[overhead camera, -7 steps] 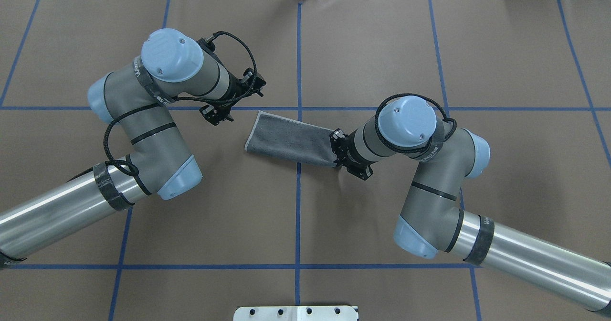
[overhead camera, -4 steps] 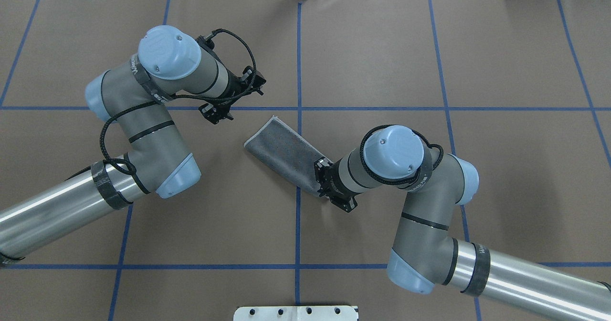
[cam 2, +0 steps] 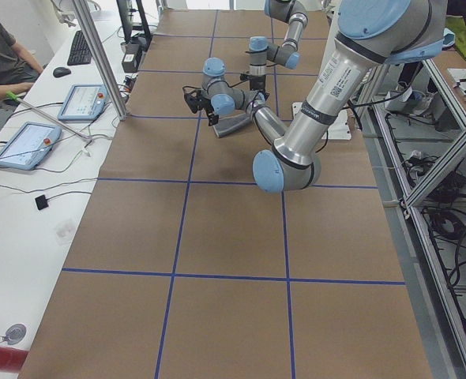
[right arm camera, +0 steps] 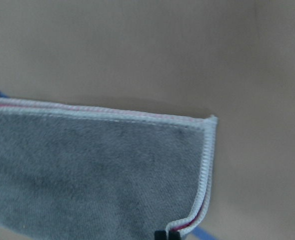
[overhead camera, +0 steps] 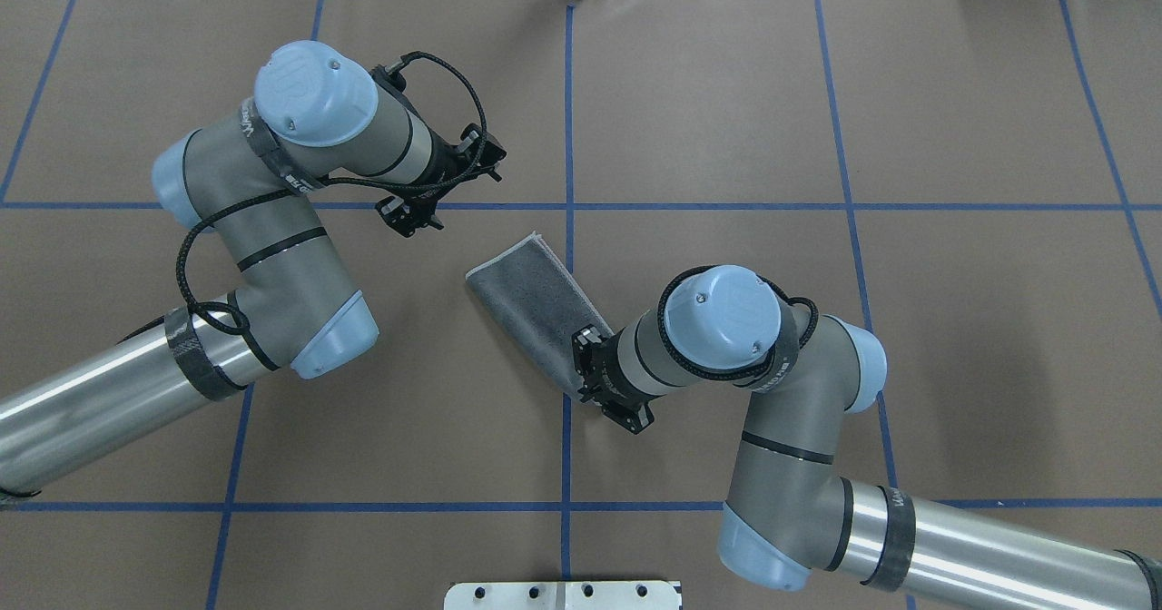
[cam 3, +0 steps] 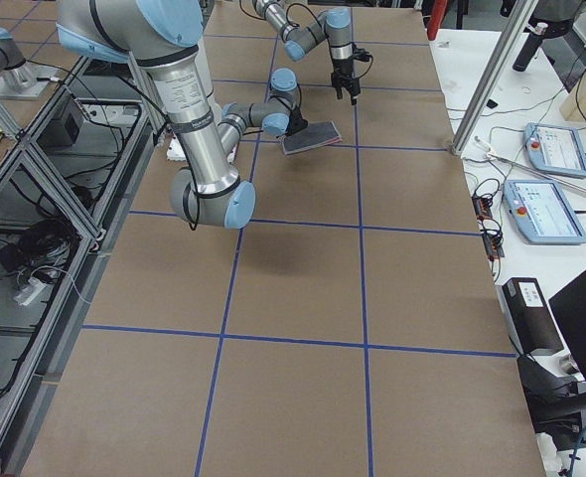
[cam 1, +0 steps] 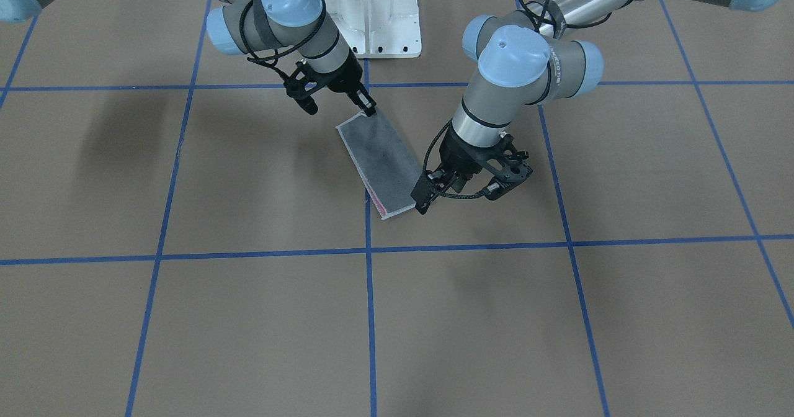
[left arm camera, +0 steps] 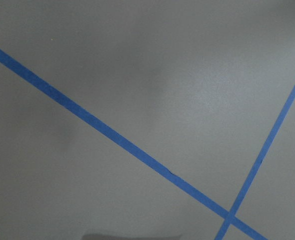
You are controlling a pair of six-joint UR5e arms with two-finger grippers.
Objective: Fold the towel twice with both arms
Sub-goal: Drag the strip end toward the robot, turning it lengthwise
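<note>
- Towel (overhead camera: 529, 309): lies in the central area of the counter (overhead camera: 817, 93), folded into a long narrow strip with the grey face outward. A thin pink line shows along one long edge in the front-facing view.
- Orientation: the strip runs diagonally. Its near end crosses the blue tape line (overhead camera: 569, 138) that runs from the robot's edge of the counter to the far edge. Its near end points toward the robot's edge.
- Right gripper (overhead camera: 583, 385): sits at the near end of the strip. The right wrist view shows its fingers (right arm camera: 167, 234) pinched narrow on the light stitched hem, just beside a corner of the towel.
- I cannot tell whether the held end is raised off the counter or rests on it.
- Left gripper (overhead camera: 410, 218): hangs over bare counter on the left side of the towel's far end, apart from the cloth in the overhead view. It holds nothing that can be seen.
- State of the left fingers: wide open. The left wrist view shows only brown counter surface and two crossing tape lines, but the front-facing view shows the fingers spread apart.
- Right arm (overhead camera: 726, 315): reaches in from the right end of the counter, wrist bent toward the towel.
- Left arm (overhead camera: 272, 192): reaches in from the left end, elbow folded.
- White pedestal (cam 1: 372, 13): stands at the robot's edge of the counter, between the two arms.
</note>
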